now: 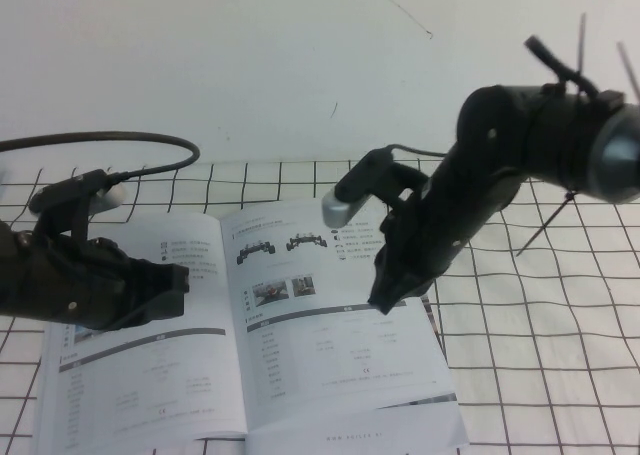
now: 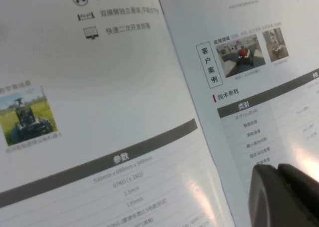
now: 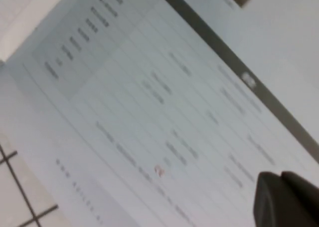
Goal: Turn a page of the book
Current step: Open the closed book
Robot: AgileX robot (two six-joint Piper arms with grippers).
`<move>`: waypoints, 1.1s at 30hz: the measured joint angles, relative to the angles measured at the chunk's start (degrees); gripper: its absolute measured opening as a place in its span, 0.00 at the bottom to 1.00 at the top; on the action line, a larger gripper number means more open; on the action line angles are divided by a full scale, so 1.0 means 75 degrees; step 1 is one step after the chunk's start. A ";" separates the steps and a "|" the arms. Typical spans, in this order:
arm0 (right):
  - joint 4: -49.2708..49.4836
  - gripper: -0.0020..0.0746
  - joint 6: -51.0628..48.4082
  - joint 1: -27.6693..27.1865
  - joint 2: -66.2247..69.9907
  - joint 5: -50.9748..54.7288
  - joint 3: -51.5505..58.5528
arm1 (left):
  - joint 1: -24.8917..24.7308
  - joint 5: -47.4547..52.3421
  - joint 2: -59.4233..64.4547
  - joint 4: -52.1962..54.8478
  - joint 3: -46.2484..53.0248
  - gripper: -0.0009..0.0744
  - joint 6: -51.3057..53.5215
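Gridded counter (image 1: 560,325): book (image 1: 150,375) open; right gripper (image 1: 388,300) pressed together above page (image 1: 330,345); left gripper (image 1: 178,280), state unclear, above left leaf. Slide edge up gently.

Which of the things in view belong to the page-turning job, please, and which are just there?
Job:
- book, lying open
- page, right-hand leaf
- right gripper, tip down over the page
- left gripper, over the left leaf

Just there:
- grid-patterned cloth
- black cable
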 joint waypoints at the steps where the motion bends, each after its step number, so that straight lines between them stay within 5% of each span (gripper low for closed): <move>1: 0.0000 0.02 -0.0006 0.0092 0.0212 -0.0058 -0.0136 | 0.0000 0.0000 0.0023 0.0000 0.0000 0.01 0.0000; 10: -0.0138 0.02 0.0092 0.0329 0.1576 -0.0624 -0.0678 | 0.0000 -0.0048 0.0261 -0.0017 0.0000 0.01 0.0000; 33: -0.0382 0.03 0.1407 0.0526 0.1353 -0.1059 0.0006 | 0.0000 -0.0160 0.0634 -0.0046 -0.0045 0.01 0.0036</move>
